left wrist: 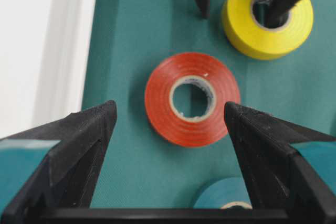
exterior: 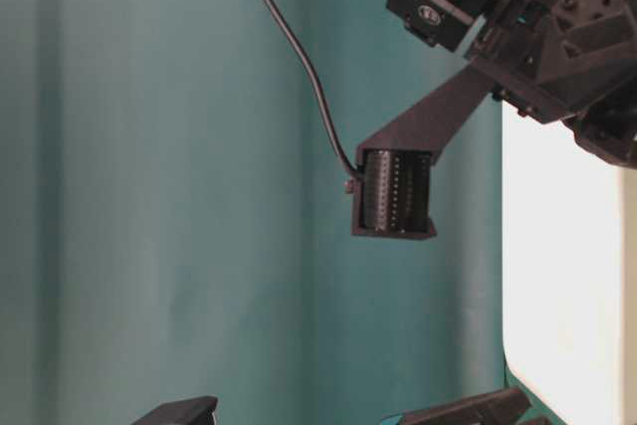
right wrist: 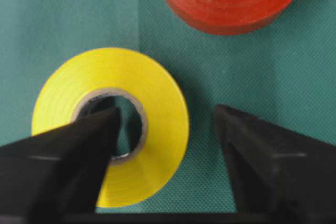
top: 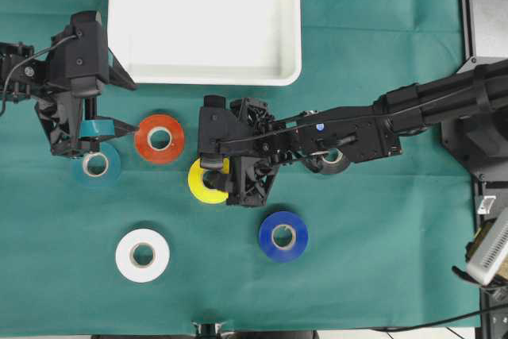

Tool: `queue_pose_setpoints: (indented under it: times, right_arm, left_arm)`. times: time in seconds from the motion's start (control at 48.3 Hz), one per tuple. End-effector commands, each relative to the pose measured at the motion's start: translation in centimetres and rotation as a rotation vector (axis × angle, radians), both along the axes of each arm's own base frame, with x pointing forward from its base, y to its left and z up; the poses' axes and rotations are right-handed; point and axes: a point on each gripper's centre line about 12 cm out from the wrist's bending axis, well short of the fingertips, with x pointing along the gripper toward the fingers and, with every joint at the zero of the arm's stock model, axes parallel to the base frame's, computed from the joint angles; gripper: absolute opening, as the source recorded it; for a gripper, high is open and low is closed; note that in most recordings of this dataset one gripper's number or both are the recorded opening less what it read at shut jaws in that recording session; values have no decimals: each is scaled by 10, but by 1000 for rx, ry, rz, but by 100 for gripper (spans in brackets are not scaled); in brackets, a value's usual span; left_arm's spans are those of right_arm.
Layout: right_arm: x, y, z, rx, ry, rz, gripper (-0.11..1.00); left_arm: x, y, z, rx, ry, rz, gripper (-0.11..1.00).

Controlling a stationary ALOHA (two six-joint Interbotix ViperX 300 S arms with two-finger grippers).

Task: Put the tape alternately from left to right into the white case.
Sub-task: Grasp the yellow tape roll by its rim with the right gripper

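— Green cloth [top: 381, 275] all over. Where's the yellow roll [top: 203, 186]?
— Under the right gripper [right wrist: 165, 129]: one finger [right wrist: 79, 145] in its core, the other outside at twelve o'clock, not pinching.
— The left gripper [left wrist: 170, 124]?
— Spread wide, red-orange roll [left wrist: 192, 98] lying between. White case [top: 205, 21] at twelve.

text: none legible | labels: none | numbers: none | signs: none

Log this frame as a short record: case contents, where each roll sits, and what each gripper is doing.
case: white case, no rolls inside
rolls on cloth: teal, red-orange, yellow, black, blue, white
left gripper: open, above the cloth beside the red-orange roll, holding nothing
right gripper: one finger in the yellow roll's core, one outside its wall; grip not confirmed
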Motion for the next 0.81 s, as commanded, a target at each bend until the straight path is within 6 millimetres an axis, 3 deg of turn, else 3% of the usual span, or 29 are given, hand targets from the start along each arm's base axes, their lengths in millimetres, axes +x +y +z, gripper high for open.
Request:
queue_pose_setpoints:
  times: [0.0, 0.186, 0.538, 0.787]
  right_arm:
    - [6, 2, 20, 8, -49, 3, 25]
    - [4, 2, 30, 11, -71, 3, 5]
    - [3, 2, 33, 1, -76, 13, 4]
    - [-6, -1, 55, -7, -48, 10, 4]
  left_arm:
    - [5, -1, 10, -2, -32, -2, 87]
    - [5, -1, 11, -2, -34, -2, 87]
    - [6, -1, 11, -2, -35, -2, 87]
    - [6, -1, 11, -3, -35, -1, 87]
